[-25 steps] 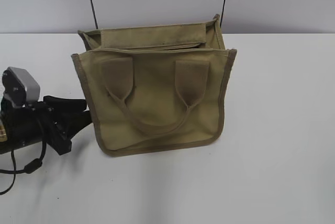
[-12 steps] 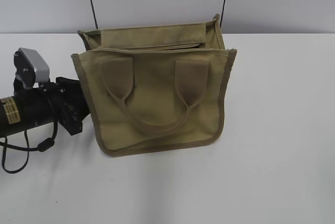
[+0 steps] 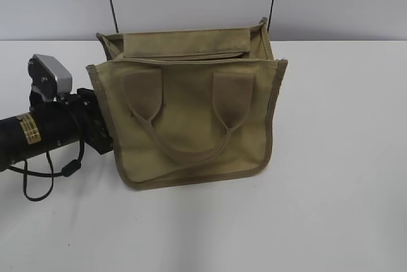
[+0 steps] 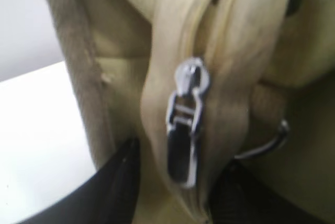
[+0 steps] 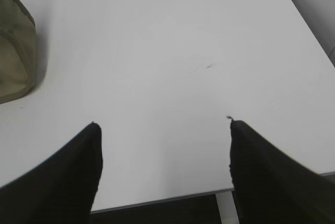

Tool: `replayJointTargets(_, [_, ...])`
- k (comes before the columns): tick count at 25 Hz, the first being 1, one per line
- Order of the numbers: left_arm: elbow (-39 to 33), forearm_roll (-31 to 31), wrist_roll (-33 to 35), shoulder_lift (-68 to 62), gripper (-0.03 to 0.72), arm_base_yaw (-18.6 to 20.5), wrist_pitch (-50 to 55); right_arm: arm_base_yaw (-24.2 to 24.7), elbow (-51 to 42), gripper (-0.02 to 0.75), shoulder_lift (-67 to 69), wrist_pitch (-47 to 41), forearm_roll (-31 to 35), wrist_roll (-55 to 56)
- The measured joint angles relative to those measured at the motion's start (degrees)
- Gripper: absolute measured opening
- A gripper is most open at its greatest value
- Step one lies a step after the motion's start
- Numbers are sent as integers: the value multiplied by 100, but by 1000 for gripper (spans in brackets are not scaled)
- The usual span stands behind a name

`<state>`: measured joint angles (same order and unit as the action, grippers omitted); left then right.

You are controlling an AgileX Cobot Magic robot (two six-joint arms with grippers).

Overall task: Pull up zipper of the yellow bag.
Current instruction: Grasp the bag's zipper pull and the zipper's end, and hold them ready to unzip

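In the left wrist view, the black left gripper (image 4: 172, 192) stood narrowly parted, its two dark fingers (image 4: 118, 182) flanking the khaki zip tape at the bottom of the frame. Between them hung the small grey metal pull (image 4: 184, 145) of the zipper (image 4: 209, 51), dangling just above the gap; whether the fingers actually pinched it could not be told — the picture was blurred. The tape ran up and away between folds of canvas, with darker edge binding on the left.

From the exterior camera, the left arm (image 3: 44, 133) lay low and nearly level over the white table (image 3: 337, 189), its black barrel reaching in from the left edge, the silver wrist camera (image 3: 52, 75) on top, and its tip pressed against the left side of the boxy khaki canvas yellow bag (image 3: 191, 126). The bag stood upright near the table's middle, one webbing loop handle (image 3: 184, 135) drooping on its front.

The right gripper (image 5: 162, 145) was spread wide over bare tabletop — holding nothing — with a corner of the bag well off to its left.
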<state>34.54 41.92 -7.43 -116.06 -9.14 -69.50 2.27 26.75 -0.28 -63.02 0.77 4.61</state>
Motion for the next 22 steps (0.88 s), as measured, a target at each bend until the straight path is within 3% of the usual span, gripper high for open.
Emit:
replayJointTargets(13, [140,17,0,-433,288,0,13,0,0,554,0,0,0,0])
replayJointTargets(18, [140,12,0,-433,207,0,13,0,0,554,0,0,0,0])
replayJointTargets(22, [133,-77,0,-433,56,0,13,0,0,554,0,0,0,0])
